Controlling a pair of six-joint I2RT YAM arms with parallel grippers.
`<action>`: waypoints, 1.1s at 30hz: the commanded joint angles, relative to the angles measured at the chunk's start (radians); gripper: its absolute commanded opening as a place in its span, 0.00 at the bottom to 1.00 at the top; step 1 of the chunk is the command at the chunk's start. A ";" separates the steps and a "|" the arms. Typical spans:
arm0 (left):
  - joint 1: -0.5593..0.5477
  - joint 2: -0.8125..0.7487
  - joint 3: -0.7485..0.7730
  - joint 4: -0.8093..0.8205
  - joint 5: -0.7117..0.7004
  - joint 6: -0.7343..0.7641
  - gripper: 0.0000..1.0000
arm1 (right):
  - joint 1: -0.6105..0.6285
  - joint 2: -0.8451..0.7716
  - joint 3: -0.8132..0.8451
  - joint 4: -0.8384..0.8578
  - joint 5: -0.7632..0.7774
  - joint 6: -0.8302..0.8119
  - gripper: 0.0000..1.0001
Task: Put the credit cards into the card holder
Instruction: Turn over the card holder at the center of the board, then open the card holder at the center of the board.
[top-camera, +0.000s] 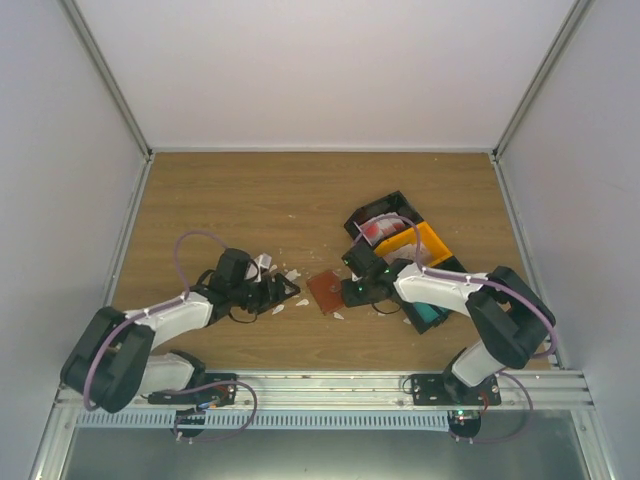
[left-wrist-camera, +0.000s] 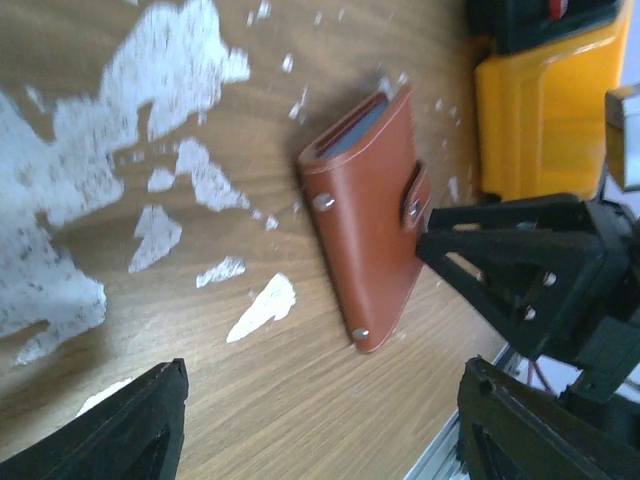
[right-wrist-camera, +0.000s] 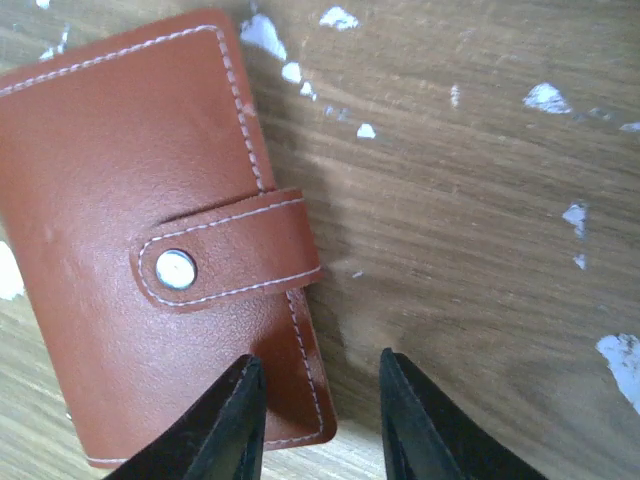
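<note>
On the wooden table (top-camera: 250, 200) we see one reddish-brown leather rectangular card holder (right-wrist-camera: 150, 240), corner under the right gripper (right-wrist-camera: 320, 405), fingers parted; left gripper (left-wrist-camera: 320, 420) spread.

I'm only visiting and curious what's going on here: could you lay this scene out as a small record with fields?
Surface: wooden table, marked with white worn patches
Holder: reddish-brown leather-like card holder, lying flat, closed, strap snapped
Right arm: right gripper open, fingertips over the holder's strap-side edge
Left arm: left gripper open, apart from the holder
Bins: yellow plastic bin and black plastic bin, beyond the holder
Cards: red-and-white credit cards, seemingly in the black bin
</note>
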 joint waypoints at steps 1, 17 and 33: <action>-0.046 0.066 -0.041 0.153 0.033 -0.083 0.73 | -0.037 -0.013 -0.069 0.119 -0.137 -0.039 0.31; -0.006 0.386 0.136 0.076 0.095 0.196 0.56 | -0.072 0.171 -0.086 0.352 -0.427 -0.072 0.19; 0.006 0.401 0.144 0.182 0.305 0.130 0.30 | -0.105 0.230 -0.018 0.379 -0.504 -0.145 0.21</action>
